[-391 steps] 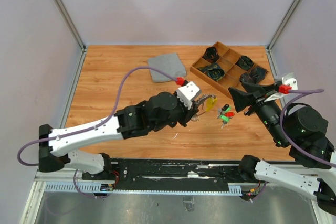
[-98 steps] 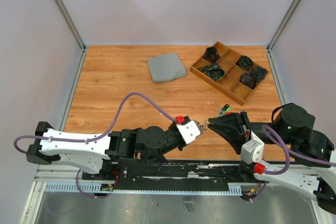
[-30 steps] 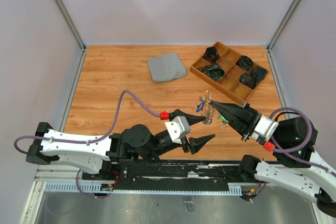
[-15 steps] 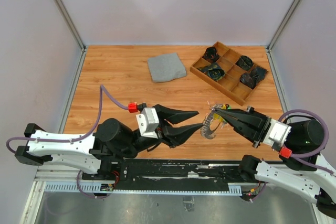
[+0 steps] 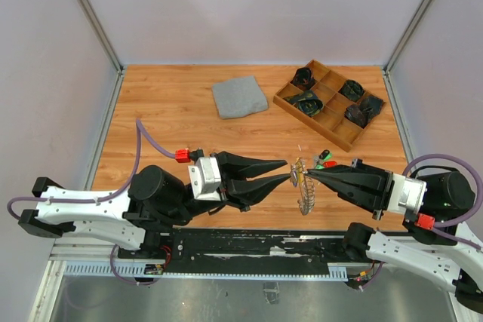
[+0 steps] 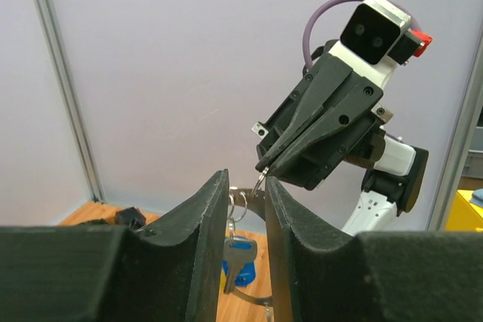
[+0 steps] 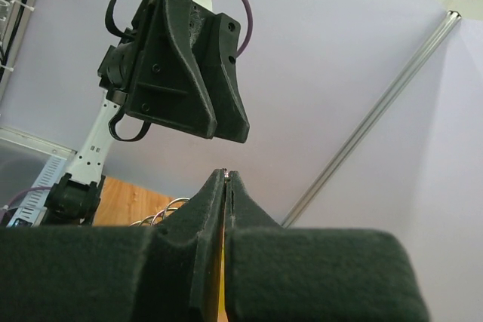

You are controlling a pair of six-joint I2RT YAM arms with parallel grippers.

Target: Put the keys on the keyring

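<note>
My right gripper [image 5: 308, 173] is shut on the thin wire of the silvery keyring [image 5: 303, 194], which hangs from its tip above the table. My left gripper [image 5: 289, 170] faces it from the left, tips almost meeting it. In the left wrist view the left gripper [image 6: 247, 180] stands narrowly open just short of a blue-headed key [image 6: 238, 258] that dangles from small loops of the keyring [image 6: 240, 203]. I see a gap on the key's right side. The right wrist view shows the right gripper [image 7: 227, 175] pinched on the wire, with yellow between its fingers. Green and red keys [image 5: 326, 162] lie on the table.
A folded grey cloth [image 5: 239, 97] lies at the back middle. A wooden divided tray [image 5: 309, 121] with dark bundles stands at the back right. Metal frame posts rise at the table's corners. A black rail runs along the near edge.
The left jaws have narrowed and now stand just short of the hanging blue key. The right gripper has levelled out slightly, and the keyring hangs straighter below its tip.
</note>
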